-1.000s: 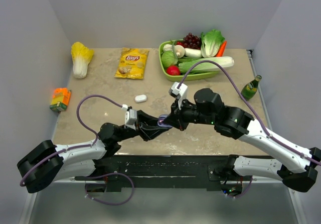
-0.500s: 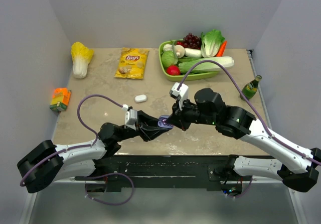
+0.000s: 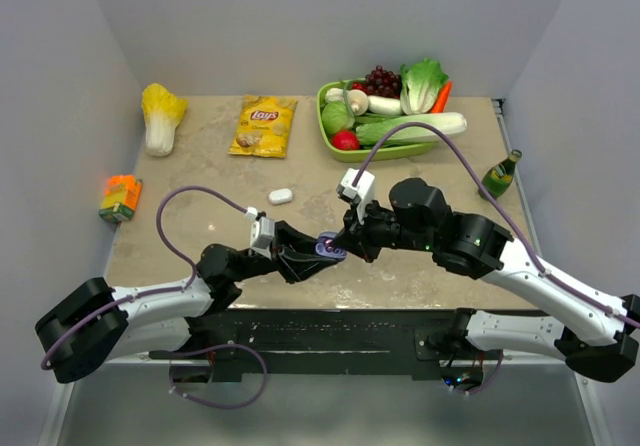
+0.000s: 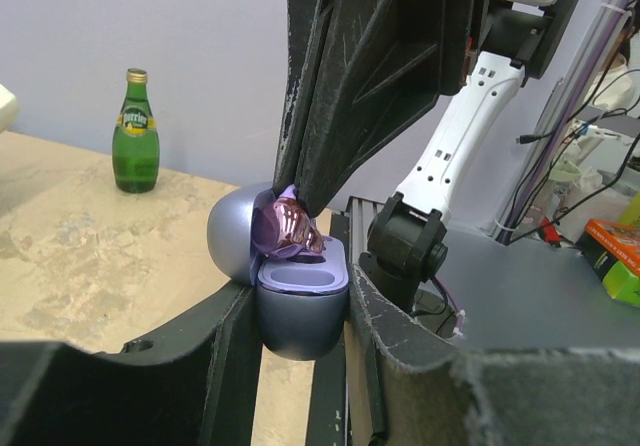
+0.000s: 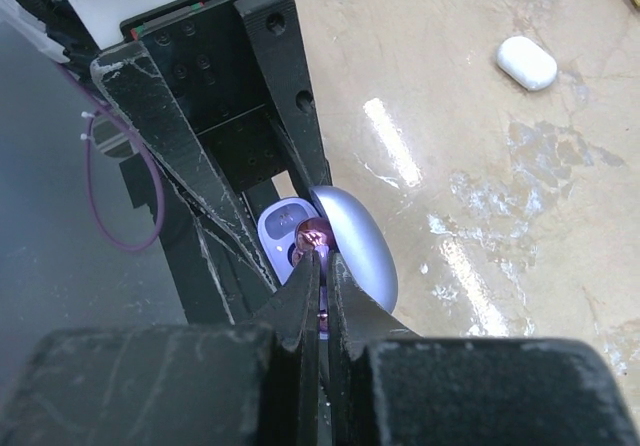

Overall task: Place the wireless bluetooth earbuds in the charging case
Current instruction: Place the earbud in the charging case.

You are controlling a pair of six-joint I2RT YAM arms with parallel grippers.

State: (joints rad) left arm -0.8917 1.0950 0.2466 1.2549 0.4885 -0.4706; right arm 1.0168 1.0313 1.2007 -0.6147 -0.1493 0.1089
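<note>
Over the last second the right gripper (image 5: 322, 266) has barely moved, leaving the open lilac charging case (image 4: 300, 306) partly exposed in the top view. Its fingers are pinched nearly shut on a lilac earbud (image 4: 285, 228), which now rests at the rim of one cavity, tilted against the raised lid and apparently not yet seated. Insertion of this bud is judged under way, not complete. The left gripper (image 3: 308, 257) is closed on the case base and holds it well above the near edge of the tabletop, about midway along it. The left arm reaches forward and rightward; the right arm folds leftward, its wrist pitched down over the case
</note>
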